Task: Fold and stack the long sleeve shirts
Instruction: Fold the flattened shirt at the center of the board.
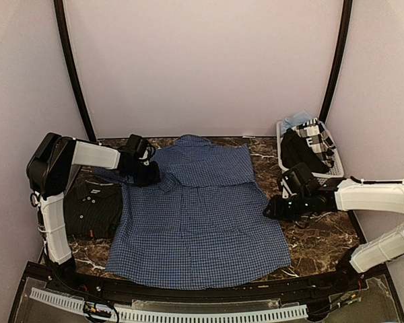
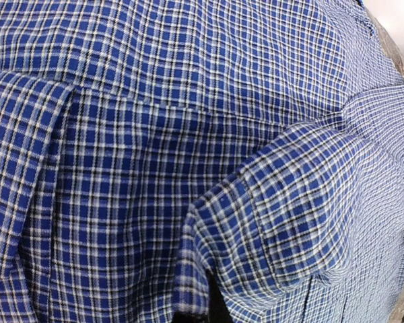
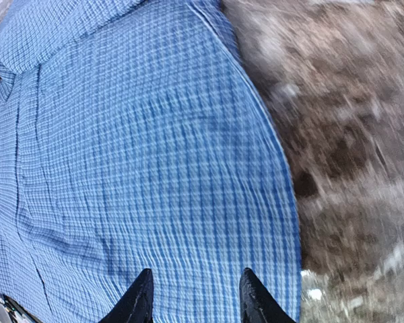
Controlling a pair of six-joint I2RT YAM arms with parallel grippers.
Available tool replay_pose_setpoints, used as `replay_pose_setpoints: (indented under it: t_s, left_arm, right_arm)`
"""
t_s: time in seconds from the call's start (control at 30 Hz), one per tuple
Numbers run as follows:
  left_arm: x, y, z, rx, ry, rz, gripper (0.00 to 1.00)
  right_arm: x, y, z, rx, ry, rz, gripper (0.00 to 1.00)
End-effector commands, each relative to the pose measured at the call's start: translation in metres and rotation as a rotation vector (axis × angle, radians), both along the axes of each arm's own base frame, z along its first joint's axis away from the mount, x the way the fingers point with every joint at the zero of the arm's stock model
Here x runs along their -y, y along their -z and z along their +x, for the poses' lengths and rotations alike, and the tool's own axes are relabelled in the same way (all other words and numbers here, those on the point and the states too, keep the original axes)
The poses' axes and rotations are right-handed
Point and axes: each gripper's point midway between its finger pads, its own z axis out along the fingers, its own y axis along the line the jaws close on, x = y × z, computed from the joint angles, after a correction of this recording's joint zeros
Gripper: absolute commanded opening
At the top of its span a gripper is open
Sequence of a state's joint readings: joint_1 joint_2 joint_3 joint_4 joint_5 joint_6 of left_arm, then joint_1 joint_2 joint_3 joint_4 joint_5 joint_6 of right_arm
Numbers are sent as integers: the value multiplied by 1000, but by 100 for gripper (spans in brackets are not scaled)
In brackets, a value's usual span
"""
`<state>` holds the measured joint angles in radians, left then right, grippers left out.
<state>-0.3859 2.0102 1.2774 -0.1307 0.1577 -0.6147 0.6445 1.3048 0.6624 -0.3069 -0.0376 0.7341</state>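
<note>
Two shirts lie on the marble bench (image 1: 316, 242). The blue shirt (image 1: 202, 222), finely checked in dark thread, is spread flat in the middle with its collar toward the far wall. The near-black shirt (image 1: 94, 208) lies folded just beside it on the left. It carries one small orange tag (image 1: 92, 233) at its near edge, too small to read.

The left end effector (image 1: 147, 176) is clenched on a bunched fold at the blue shirt's left shoulder. The right end effector (image 1: 273, 207) is released. In the right wrist view its two fingers (image 3: 138, 303) stand apart above the shirt's right edge, with nothing between them.

One white slatted basket (image 1: 316, 173) sits at the far right corner, holding black, black-and-white checked and pale blue cloth.
</note>
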Motion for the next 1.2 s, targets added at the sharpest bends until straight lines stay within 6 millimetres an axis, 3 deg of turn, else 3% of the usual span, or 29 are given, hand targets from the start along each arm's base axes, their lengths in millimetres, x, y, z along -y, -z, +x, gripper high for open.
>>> replay_pose_setpoints:
  t_s: [0.0, 0.27, 0.63, 1.0, 1.17]
  left_arm:
    - [6, -39, 5, 47, 15, -58, 0]
    - [12, -48, 4, 56, 37, -90, 0]
    - [16, -60, 8, 78, 47, -112, 0]
    - [20, -78, 16, 106, 57, -122, 0]
    - [27, -106, 28, 157, 83, -136, 0]
  right_arm:
    - [32, 14, -38, -76, 99, -65, 41]
    - [57, 24, -88, -149, 159, -16, 41]
    - [61, 48, -121, -229, 157, -33, 36]
    - [54, 54, -136, -258, 115, -94, 21]
    - [58, 31, -126, -197, 137, -114, 9]
